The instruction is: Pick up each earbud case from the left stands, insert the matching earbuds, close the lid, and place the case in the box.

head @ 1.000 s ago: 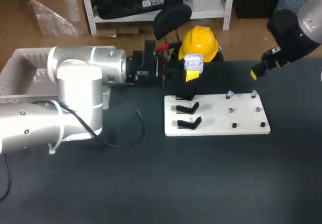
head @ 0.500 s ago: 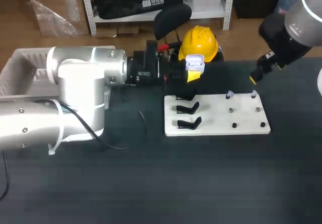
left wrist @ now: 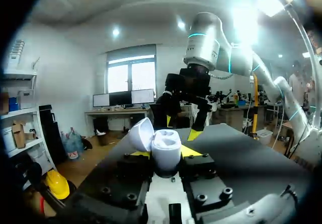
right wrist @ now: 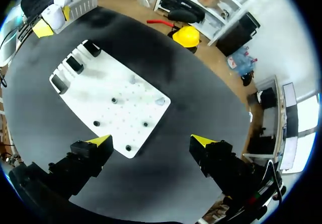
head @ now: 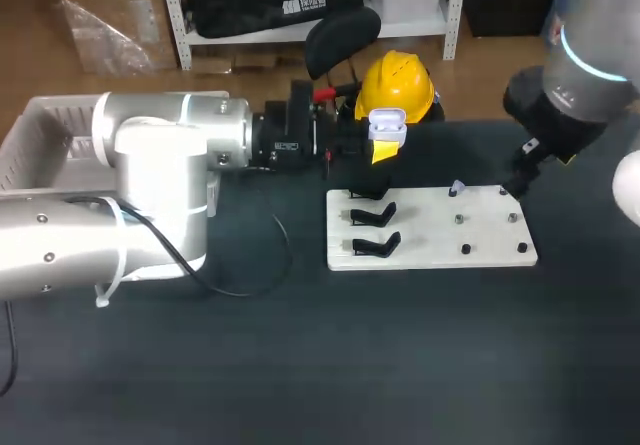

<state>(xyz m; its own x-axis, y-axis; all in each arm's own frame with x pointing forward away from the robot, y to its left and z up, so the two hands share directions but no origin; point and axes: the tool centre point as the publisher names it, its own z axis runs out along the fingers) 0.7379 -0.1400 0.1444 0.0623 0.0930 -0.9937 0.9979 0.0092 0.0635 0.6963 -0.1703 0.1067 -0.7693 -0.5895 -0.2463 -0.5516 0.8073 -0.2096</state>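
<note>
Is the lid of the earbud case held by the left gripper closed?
No, the lid stands open, tilted back from the earbud case in the left gripper.

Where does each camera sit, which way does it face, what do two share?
Head view: above, behind, looking down at the table; left arm, right arm show.
Left wrist view: on that wrist, facing across the table; left gripper shut on earbud case.
Right wrist view: on that wrist, facing down at the white board; right gripper open.
Head and right wrist share the board.
</note>
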